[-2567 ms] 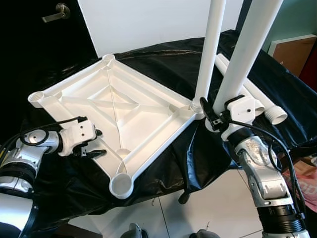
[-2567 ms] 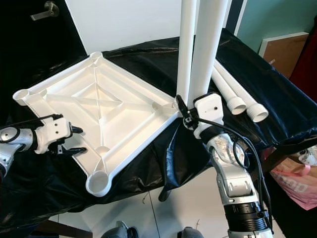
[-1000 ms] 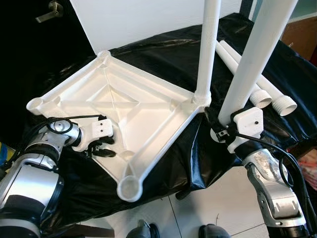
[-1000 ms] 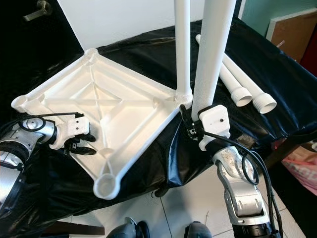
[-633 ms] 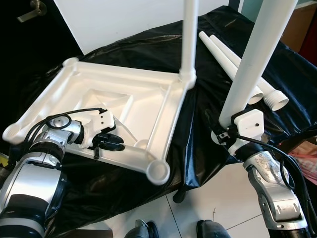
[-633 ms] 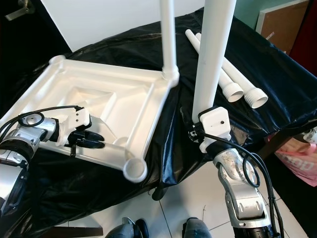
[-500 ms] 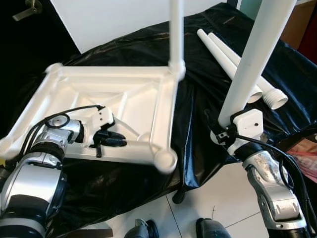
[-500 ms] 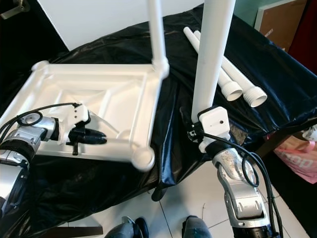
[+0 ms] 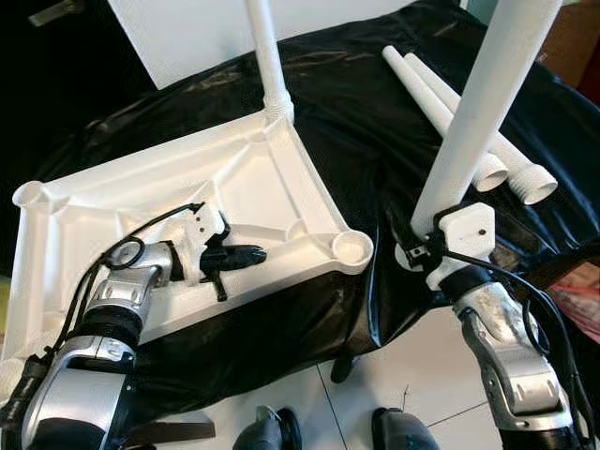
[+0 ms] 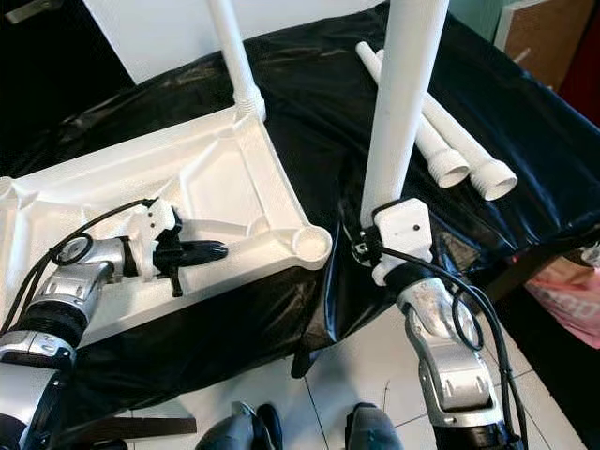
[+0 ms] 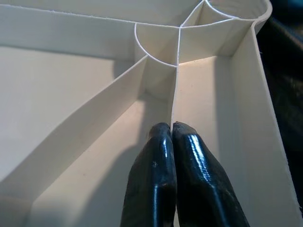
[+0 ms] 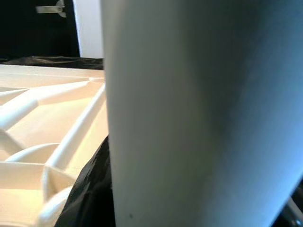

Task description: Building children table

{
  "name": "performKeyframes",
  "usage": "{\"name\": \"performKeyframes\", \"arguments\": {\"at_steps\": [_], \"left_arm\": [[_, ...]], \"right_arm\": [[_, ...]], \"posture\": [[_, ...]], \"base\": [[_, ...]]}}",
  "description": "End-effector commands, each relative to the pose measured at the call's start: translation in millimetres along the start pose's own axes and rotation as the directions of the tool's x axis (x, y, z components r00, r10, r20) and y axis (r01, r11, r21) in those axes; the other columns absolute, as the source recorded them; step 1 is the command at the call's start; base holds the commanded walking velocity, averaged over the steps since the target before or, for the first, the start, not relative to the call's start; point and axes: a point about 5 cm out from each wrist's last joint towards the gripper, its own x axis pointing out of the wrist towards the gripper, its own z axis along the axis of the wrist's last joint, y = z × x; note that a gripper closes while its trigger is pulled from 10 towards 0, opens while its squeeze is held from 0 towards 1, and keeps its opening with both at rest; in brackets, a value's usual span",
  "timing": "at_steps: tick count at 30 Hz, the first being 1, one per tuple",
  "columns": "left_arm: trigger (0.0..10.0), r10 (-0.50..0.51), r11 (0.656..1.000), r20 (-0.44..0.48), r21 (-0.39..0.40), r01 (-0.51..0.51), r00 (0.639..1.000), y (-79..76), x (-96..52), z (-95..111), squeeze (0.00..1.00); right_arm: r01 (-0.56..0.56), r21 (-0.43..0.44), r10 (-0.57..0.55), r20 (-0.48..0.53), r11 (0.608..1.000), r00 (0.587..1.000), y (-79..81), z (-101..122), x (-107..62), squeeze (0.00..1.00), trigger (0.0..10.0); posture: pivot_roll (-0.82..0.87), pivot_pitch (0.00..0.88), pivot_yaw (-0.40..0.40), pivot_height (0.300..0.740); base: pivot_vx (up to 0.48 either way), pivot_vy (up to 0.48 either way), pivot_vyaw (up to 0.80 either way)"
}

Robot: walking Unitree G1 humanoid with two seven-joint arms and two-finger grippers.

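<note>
The white table top (image 9: 141, 202) lies upside down on a black sheet. One white leg (image 9: 265, 56) stands in its far corner socket. My left gripper (image 9: 248, 253) is shut on a thin inner rib (image 11: 176, 85) of the table top, near the empty corner socket (image 9: 352, 247). The left fingers (image 11: 156, 179) pinch that rib from both sides. My right gripper (image 9: 412, 242) is shut on a second white leg (image 9: 473, 112). It holds the leg upright, a short way right of the empty socket, with the leg's lower end just above the sheet.
Two loose white legs (image 9: 497, 155) lie on the black sheet (image 9: 375, 122) at the back right. A white board (image 9: 178, 28) leans behind the table. White tile floor (image 9: 412, 356) and two dark shoes (image 9: 272, 433) lie below the front edge.
The table top has swung round under my left gripper: its empty corner socket now sits close to the held leg, and the mounted leg has moved to the back left.
</note>
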Motion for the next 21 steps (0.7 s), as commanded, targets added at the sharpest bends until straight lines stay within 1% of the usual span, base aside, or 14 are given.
{"name": "performKeyframes", "arguments": {"at_steps": [1,2,3,4,5,6,7,10,16,17,18,19,20,21], "left_arm": [[10.0,0.038,0.998,0.16,0.04,-0.045,0.986,8.3,-1.8,30.9,1.0],[10.0,0.038,0.998,0.16,0.04,-0.045,0.986,8.3,-1.8,30.9,1.0],[10.0,0.078,0.994,0.224,0.06,-0.094,0.971,10.5,-1.3,48.3,1.0],[10.0,0.106,0.99,0.251,0.065,-0.127,0.962,11.6,-1.6,56.1,1.0],[10.0,0.106,0.99,0.251,0.065,-0.127,0.962,11.6,-1.6,56.1,1.0],[10.0,0.138,0.985,0.279,0.065,-0.162,0.95,12.5,-2.3,63.6,0.26],[10.0,0.163,0.979,0.305,0.067,-0.191,0.939,13.4,-3.2,68.6,0.0],[10.0,0.191,0.973,0.331,0.062,-0.224,0.924,12.0,-5.0,74.2,0.0],[10.0,0.292,0.942,0.383,0.046,-0.333,0.877,7.2,-16.8,87.0,0.0],[10.0,0.331,0.93,0.402,0.013,-0.366,0.854,6.3,-21.0,90.4,0.0],[10.0,0.331,0.93,0.402,0.013,-0.366,0.854,6.3,-21.0,90.4,0.0],[10.0,0.374,0.917,0.427,-0.036,-0.398,0.823,4.2,-25.2,94.6,0.0],[10.0,0.388,0.91,0.44,-0.043,-0.413,0.81,2.2,-25.7,96.5,0.0],[10.0,0.388,0.91,0.44,-0.043,-0.413,0.81,2.2,-25.7,96.5,0.0]], "right_arm": [[-0.024,0.002,0.024,0.016,1.0,1.0,4.9,0.8,3.0,0.0,10.0],[-0.024,0.002,0.024,0.016,1.0,1.0,4.9,0.8,3.0,0.0,10.0],[-0.021,0.005,0.021,0.018,1.0,1.0,5.1,-0.1,5.0,0.0,10.0],[-0.018,0.008,0.018,0.017,1.0,1.0,5.3,-0.8,5.7,0.0,10.0],[-0.018,0.008,0.018,0.017,1.0,1.0,5.3,-0.8,5.7,0.0,10.0],[-0.013,0.012,0.013,0.016,1.0,1.0,5.7,-1.8,6.4,0.0,10.0],[-0.011,0.015,0.01,0.016,1.0,1.0,6.1,-2.3,7.3,0.0,10.0],[-0.008,0.019,0.007,0.017,1.0,1.0,6.6,-2.8,8.2,0.0,10.0],[0.01,0.029,-0.011,0.025,1.0,1.0,5.7,-2.3,13.6,0.0,10.0],[0.023,0.031,-0.024,0.023,0.999,0.999,4.2,-3.9,16.5,0.0,10.0],[0.023,0.031,-0.024,0.023,0.999,0.999,4.2,-3.9,16.5,0.0,10.0],[0.042,0.037,-0.043,0.017,0.998,0.999,2.7,-6.3,20.8,0.0,10.0],[0.055,0.042,-0.055,0.015,0.998,0.998,2.5,-7.0,23.1,0.0,10.0],[0.055,0.042,-0.055,0.015,0.998,0.998,2.5,-7.0,23.1,0.0,10.0]], "posture": [[-0.1,0.153,0.124,0.74],[-0.1,0.153,0.124,0.74],[-0.1,0.148,0.125,0.74],[-0.09,0.142,0.123,0.74],[-0.09,0.142,0.123,0.74],[-0.09,0.138,0.123,0.74],[-0.09,0.131,0.122,0.74],[-0.09,0.131,0.122,0.74],[-0.09,0.11,0.114,0.74],[-0.08,0.089,0.101,0.74],[-0.08,0.089,0.101,0.74],[-0.07,0.079,0.095,0.74],[-0.07,0.079,0.095,0.74],[-0.07,0.079,0.095,0.74]], "base": [[0.0,0.0,0.0],[0.0,0.0,0.0],[0.0,0.0,0.0],[0.0,0.0,0.0],[0.0,0.0,0.0],[0.0,0.0,0.0],[0.0,0.0,0.0],[0.0,0.0,0.0],[0.0,0.0,0.0],[0.0,0.0,0.0],[0.0,0.0,0.0],[0.0,0.0,0.0],[0.0,0.0,0.0],[0.0,0.0,0.0]]}}
